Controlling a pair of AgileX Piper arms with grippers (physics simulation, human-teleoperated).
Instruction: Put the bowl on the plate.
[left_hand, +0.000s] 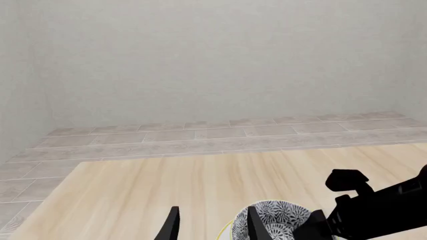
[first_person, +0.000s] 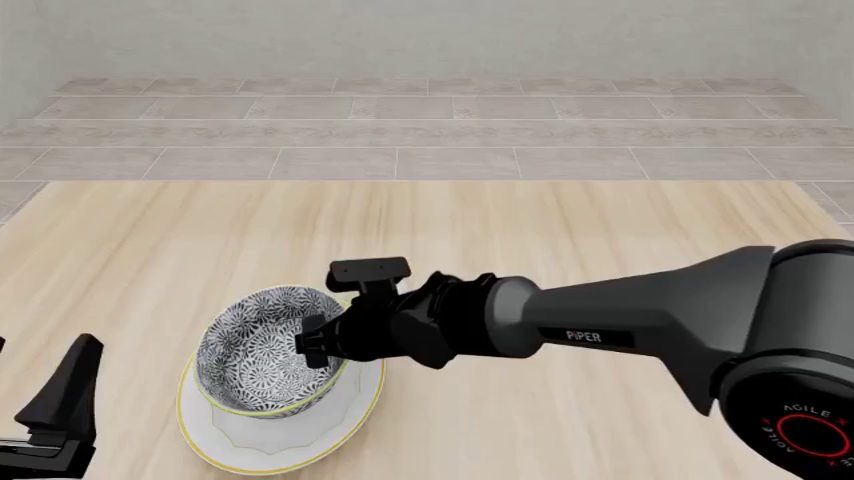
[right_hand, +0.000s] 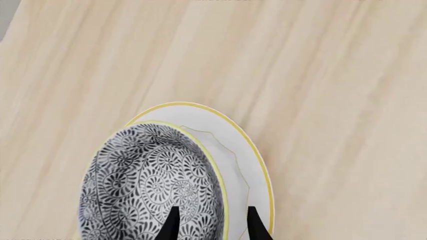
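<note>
Two right gripper (right_hand: 212, 225) fingers straddle the bowl (right_hand: 150, 185) rim.

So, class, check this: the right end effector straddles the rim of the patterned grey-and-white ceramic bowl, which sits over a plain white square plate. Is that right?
Not quite. The plain white plate is round, not square, as the right wrist view shows. The rest stands: the right end effector straddles the rim of the patterned grey-and-white ceramic bowl, which sits over that plate.
</note>
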